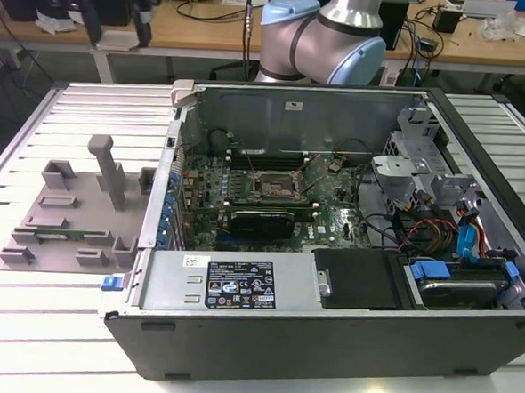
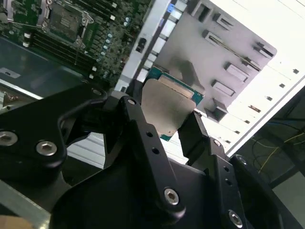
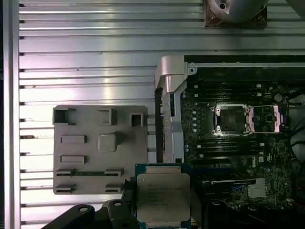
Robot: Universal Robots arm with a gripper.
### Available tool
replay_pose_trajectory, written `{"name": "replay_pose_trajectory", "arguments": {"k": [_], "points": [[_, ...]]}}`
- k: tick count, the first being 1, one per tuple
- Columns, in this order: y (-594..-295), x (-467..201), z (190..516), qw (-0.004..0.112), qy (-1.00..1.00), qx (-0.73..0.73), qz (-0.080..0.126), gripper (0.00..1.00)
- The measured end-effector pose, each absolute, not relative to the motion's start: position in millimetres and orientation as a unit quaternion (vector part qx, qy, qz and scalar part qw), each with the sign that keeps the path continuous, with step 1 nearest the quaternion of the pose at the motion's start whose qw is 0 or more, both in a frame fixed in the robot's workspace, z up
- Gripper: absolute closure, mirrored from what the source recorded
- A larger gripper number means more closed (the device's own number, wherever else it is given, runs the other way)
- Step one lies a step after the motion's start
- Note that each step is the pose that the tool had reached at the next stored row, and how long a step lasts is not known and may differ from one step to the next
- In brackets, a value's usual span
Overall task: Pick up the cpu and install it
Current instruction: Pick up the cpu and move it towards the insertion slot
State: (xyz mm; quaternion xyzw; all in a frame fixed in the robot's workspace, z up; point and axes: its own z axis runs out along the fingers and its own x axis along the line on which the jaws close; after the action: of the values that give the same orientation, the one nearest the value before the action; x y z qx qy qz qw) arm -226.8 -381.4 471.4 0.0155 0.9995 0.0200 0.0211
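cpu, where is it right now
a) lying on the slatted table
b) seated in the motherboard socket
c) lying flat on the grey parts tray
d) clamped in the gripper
d: in the second wrist view the gripper is shut on the cpu, with a finger on either side of it, and in the first wrist view the socket has no silver chip in it.

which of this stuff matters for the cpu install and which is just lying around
For the job:
cpu, held in the gripper
motherboard socket
computer case

Lying about:
grey slotted fixture
coloured cables
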Motion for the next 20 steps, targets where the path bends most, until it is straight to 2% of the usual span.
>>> {"name": "replay_pose_trajectory", "arguments": {"k": [20], "points": [[-381,-91,457,0.020,0.999,0.015,0.020,0.45]]}}
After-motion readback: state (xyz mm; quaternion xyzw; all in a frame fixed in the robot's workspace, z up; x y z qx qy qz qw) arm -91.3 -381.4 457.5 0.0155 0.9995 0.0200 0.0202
